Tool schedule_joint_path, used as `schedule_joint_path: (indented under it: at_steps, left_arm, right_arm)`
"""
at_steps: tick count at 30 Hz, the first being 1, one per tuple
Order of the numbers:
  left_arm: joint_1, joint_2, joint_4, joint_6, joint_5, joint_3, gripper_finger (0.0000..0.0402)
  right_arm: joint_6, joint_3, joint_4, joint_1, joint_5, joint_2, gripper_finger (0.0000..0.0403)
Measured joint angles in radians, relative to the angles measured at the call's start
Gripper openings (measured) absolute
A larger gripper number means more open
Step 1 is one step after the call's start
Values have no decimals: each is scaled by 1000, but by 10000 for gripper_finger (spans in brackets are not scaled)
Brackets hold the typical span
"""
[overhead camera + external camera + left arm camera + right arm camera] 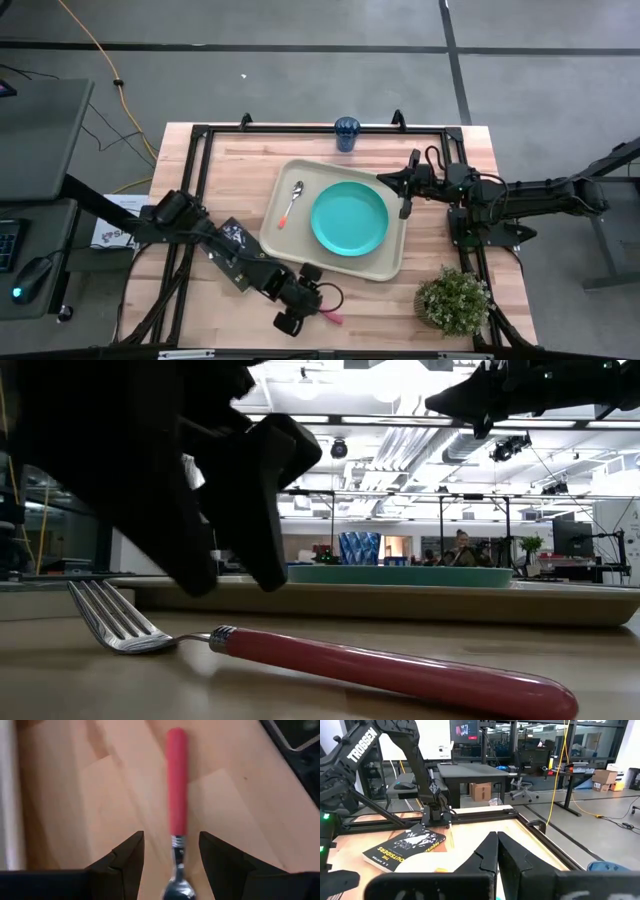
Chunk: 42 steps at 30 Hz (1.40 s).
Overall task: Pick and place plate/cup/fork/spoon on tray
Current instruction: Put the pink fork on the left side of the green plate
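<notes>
The fork [176, 795], with a pink-red handle and silvery tines, lies flat on the wooden table near its near edge [331, 317]. My left gripper [172, 845] is open just above it. Its fingers stand on either side of the neck where handle meets metal, touching nothing. In the low view the gripper [235, 588] hangs over the neck. The turquoise plate [349, 218] and the spoon [293, 203] lie on the beige tray [290, 240]. The dark blue cup [347, 133] stands at the table's far edge. My right gripper [405, 205] is shut and empty over the tray's right rim.
A potted plant [455, 298] stands at the near right corner. A black booklet [236, 250] lies under my left arm, left of the tray. Black frame rails [300, 128] run round the table. Bare wood lies between the fork and the tray's near rim.
</notes>
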Motion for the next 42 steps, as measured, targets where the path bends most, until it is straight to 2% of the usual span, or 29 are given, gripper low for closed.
schedule_joint_path:
  at_steps: [6, 12, 21, 24, 27, 32, 37, 42]
  left_arm:
    - [9, 13, -4, -3, -1, -1, 170]
    - [2, 47, 42, -20, 40, -1, 170]
    - [3, 98, 49, -67, 19, 5, 168]
    - [0, 97, 48, -73, 8, 4, 149]
    - [1, 83, 25, -74, 5, 4, 106]
    - [2, 43, -85, -81, -21, 0, 15]
    - [4, -9, -266, -76, -58, 15, 21]
    - [5, -95, -480, -57, -122, 71, 4]
  right_arm:
    - [0, 0, -2, 0, 0, 0, 0]
    - [0, 0, -4, 0, 2, 0, 0]
    - [0, 0, -17, 0, 25, 0, 0]
    - [0, 0, -17, 0, 28, 0, 0]
    - [0, 0, -16, 0, 28, 0, 0]
    - [0, 0, -17, 0, 27, 1, 0]
    - [0, 0, -16, 0, 27, 1, 0]
    - [1, 0, -17, 0, 27, 1, 0]
